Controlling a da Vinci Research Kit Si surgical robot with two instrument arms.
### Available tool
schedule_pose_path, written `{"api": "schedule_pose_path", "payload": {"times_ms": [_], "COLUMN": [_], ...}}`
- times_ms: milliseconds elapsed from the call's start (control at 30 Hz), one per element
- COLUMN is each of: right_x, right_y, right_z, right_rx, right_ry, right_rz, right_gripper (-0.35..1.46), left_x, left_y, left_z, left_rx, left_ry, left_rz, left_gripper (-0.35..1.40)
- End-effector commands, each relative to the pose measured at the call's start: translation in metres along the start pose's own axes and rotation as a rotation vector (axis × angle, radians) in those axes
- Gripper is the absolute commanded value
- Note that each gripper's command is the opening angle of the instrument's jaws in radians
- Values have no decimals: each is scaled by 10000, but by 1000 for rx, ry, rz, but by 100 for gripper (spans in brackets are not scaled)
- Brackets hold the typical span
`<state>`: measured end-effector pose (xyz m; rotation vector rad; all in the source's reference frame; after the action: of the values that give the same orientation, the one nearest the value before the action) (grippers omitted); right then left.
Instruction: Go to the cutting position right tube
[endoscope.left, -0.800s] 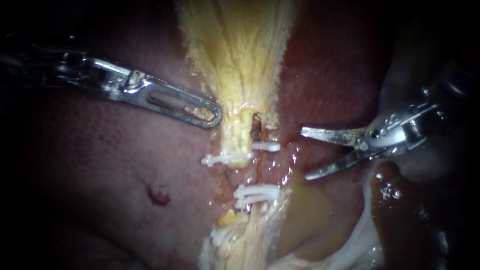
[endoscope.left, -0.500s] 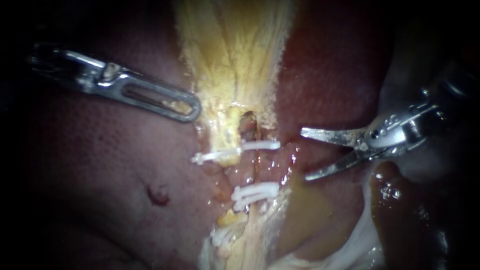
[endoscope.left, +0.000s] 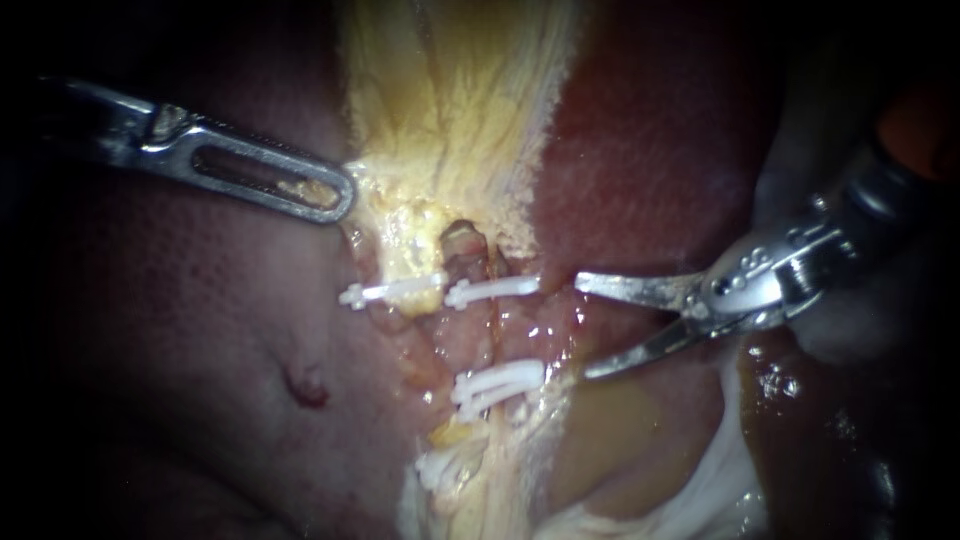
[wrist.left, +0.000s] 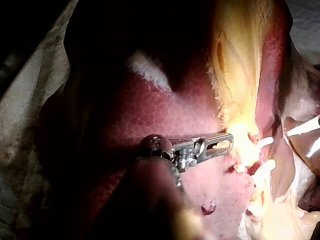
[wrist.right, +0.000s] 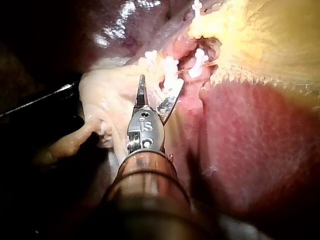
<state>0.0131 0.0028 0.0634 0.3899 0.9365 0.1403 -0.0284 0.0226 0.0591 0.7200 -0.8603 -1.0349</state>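
Note:
The right tube (endoscope.left: 490, 330) is a thin reddish strand running between an upper white clip (endoscope.left: 492, 290) and a pair of lower clips (endoscope.left: 497, 385). My right instrument (endoscope.left: 585, 328) comes in from the right, its two blades open. The tips stop just right of the tube and bracket the stretch between the clips without touching it. In the right wrist view the blades (wrist.right: 160, 92) point at the clips (wrist.right: 170, 70). My left instrument (endoscope.left: 335, 198) has its slotted jaws shut on the edge of the yellowish gallbladder (endoscope.left: 450, 90) and holds it leftward; its jaws (wrist.left: 229, 141) also show in the left wrist view.
Dark red liver (endoscope.left: 200, 330) lies on both sides of the tubes. A second clip (endoscope.left: 392, 292) sits on the tube to the left, and more clips (endoscope.left: 445, 468) lie lower down. Pale loose tissue (endoscope.left: 700, 490) and brownish fluid (endoscope.left: 620, 420) lie under the right instrument.
My left instrument has pulled to the left, dragging the gallbladder edge and the upper clips with it. My right instrument's open blades have advanced slightly left toward the tube.

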Motion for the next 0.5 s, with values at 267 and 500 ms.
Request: {"api": "schedule_pose_path", "payload": {"times_ms": [267, 500], "right_x": [-27, -46], "right_y": [-15, -4], "right_z": [38, 65], "right_rx": [106, 157], "right_ry": [-41, -64], "right_rz": [104, 173], "right_gripper": [143, 140], "left_x": [0, 0], "left_y": [2, 2], "left_z": [0, 0], "left_rx": [0, 0], "left_ry": [0, 0], "left_rz": [0, 0], "left_gripper": [-35, -35]}}
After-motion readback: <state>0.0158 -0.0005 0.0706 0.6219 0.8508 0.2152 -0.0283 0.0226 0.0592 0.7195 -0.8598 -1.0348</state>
